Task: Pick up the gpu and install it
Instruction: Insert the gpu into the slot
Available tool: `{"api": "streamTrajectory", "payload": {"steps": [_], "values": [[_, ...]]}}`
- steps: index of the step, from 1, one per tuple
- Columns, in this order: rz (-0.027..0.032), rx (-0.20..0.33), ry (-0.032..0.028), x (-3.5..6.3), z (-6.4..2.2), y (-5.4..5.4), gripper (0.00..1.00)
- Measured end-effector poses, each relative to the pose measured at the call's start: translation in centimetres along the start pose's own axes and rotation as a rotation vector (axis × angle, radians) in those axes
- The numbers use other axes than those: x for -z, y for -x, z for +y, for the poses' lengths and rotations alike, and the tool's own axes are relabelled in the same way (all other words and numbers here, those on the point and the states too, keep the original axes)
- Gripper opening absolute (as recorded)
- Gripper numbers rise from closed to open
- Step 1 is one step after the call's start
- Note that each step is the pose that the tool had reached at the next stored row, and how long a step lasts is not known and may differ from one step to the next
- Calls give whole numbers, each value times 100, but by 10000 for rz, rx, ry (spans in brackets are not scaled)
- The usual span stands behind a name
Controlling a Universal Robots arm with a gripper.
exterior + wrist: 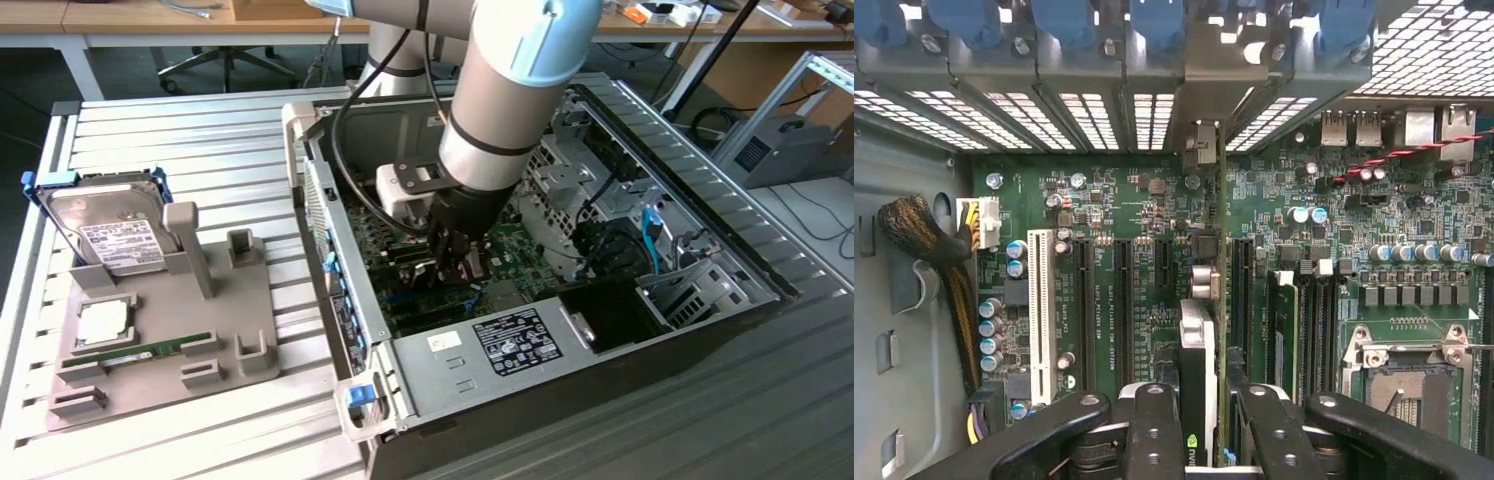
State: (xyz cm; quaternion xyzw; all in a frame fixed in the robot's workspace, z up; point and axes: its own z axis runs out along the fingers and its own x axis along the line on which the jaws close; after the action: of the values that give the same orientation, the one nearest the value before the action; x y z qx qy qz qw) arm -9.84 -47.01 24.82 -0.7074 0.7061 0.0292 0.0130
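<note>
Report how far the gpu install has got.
Done: the gpu is off the parts stand and inside the open computer case. In hand: the end effector grips it on edge above the motherboard, its bracket end toward the rear slot covers. Left: whether it is seated cannot be told.

The gpu [1197,370] stands edge-on between the jaws of the gripper [1199,425], directly over the motherboard [1124,230] slots.
</note>
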Motion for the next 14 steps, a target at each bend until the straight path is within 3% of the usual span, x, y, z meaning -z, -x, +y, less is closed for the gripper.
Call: {"api": "streamTrajectory", "payload": {"steps": [14], "values": [[-3, -113, -10, -26, -1, -1, 27]]}}
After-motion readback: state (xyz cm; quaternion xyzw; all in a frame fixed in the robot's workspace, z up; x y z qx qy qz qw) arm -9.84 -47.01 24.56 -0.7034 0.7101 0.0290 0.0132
